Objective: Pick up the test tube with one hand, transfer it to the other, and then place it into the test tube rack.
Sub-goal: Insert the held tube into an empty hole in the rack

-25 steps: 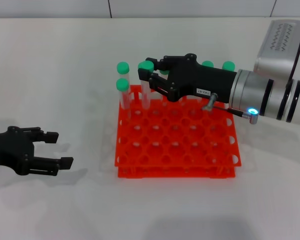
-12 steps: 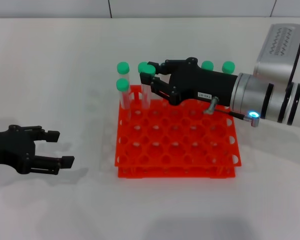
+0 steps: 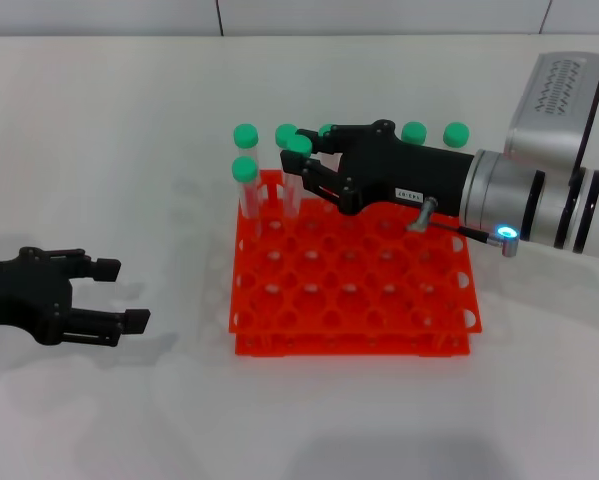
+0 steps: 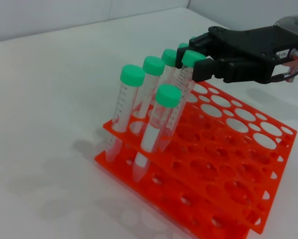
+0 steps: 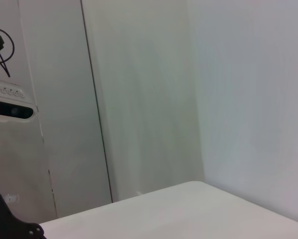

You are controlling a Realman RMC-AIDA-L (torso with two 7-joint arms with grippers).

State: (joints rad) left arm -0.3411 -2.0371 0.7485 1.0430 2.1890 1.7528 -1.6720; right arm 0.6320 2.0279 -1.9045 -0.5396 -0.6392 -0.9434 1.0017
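Observation:
The orange-red test tube rack (image 3: 354,290) stands mid-table; it also shows in the left wrist view (image 4: 228,164). My right gripper (image 3: 307,152), black with a white label, reaches over the rack's back rows. It is shut on the green cap of the test tube (image 3: 298,146), which leans with its lower end in a back-left hole. The left wrist view shows the same tube (image 4: 192,59) between the right gripper's fingers (image 4: 213,68). My left gripper (image 3: 114,294) is open and empty, low over the table left of the rack. The right wrist view shows walls, some white table and a device at the left edge.
Several other green-capped tubes stand in the rack: at the back-left corner (image 3: 245,133), just in front of it (image 3: 245,168), beside the held tube (image 3: 285,131), and along the back row at right (image 3: 456,131). White table surrounds the rack.
My right gripper has shifted slightly right and down with the tube, whose cap now sits lower over the rack. The left gripper has barely moved.

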